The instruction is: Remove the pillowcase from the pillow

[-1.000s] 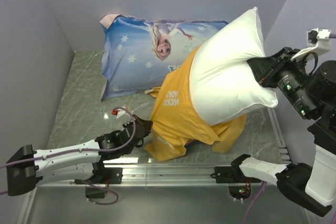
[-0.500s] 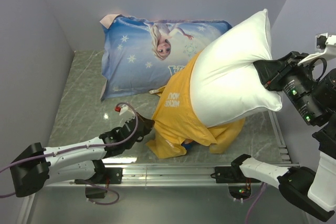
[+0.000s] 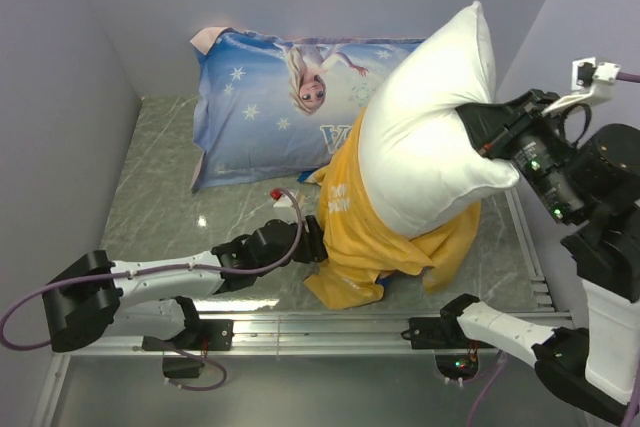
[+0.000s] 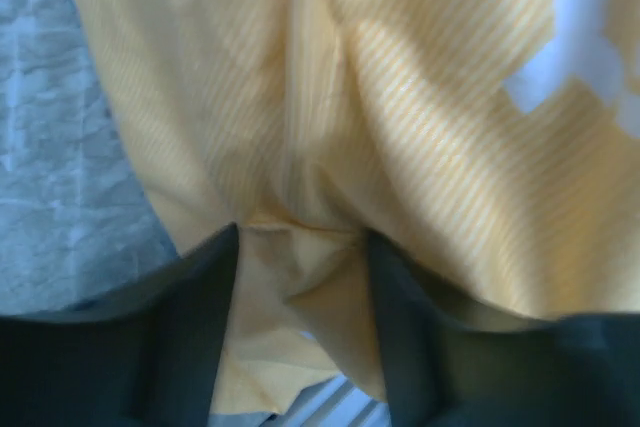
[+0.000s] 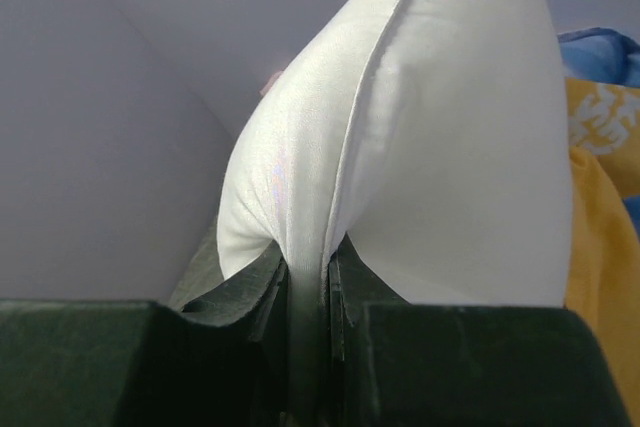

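Note:
The plain white pillow (image 3: 420,127) hangs tilted in the air, its upper right edge pinched by my right gripper (image 3: 478,132). In the right wrist view that gripper (image 5: 305,257) is shut on a fold of the pillow (image 5: 450,147). The yellow-orange pillowcase (image 3: 370,237) still wraps the pillow's lower end and trails onto the table. My left gripper (image 3: 318,235) sits at the case's left edge. Seen from the left wrist, it (image 4: 300,237) is open, with loose pillowcase (image 4: 400,97) fabric between its dark fingers (image 4: 200,327). A strip of table shows at the left.
A blue Elsa-printed pillow (image 3: 270,107) leans against the back wall, just behind the yellow fabric. The grey marble table (image 3: 170,207) is boxed in by walls on the left, back and right. A metal rail (image 3: 320,325) runs along the near edge.
My left gripper has opened and slid right, up against the pillowcase. The right arm has swung the pillow a little to the left while the case shifted a little to the right.

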Robot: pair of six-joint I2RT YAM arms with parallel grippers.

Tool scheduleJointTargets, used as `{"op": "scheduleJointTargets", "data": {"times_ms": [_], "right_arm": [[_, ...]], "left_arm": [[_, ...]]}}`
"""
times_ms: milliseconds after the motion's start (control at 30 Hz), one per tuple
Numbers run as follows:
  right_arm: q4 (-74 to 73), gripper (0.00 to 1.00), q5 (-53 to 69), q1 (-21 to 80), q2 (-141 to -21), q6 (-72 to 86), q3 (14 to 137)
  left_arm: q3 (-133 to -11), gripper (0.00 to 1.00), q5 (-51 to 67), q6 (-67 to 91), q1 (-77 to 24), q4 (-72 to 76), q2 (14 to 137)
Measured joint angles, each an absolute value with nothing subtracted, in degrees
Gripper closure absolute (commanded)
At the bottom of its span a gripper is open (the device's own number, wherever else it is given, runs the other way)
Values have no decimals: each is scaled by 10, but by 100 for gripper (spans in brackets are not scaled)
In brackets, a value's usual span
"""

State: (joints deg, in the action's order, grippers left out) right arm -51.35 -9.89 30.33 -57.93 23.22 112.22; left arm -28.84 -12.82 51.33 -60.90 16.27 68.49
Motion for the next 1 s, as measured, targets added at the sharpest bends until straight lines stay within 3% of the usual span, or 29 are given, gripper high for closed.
{"op": "scheduleJointTargets", "data": {"times_ms": [67, 300, 533, 567, 600, 633, 1000], "right_arm": [[-463, 100, -88, 304, -577, 245, 1079], [-292, 100, -86, 350, -566, 277, 924], [-189, 100, -125, 461, -605, 287, 886], [-175, 100, -127, 472, -616, 289, 884], [-161, 100, -128, 482, -629, 292, 883], [-149, 100, -127, 491, -643, 295, 882], [-55, 100, -124, 562, -745, 307, 872]], "left_arm": [[-302, 29, -125, 504, -615, 148, 674], [-348, 26, -150, 489, -618, 28, 517], [-492, 22, -208, 455, -620, -91, 379], [-520, 21, -214, 443, -620, -113, 375], [-547, 7, -220, 432, -620, -127, 376], [-584, 1, -228, 413, -620, -147, 383], [-833, 1, -364, 297, -620, -263, 507]]}}
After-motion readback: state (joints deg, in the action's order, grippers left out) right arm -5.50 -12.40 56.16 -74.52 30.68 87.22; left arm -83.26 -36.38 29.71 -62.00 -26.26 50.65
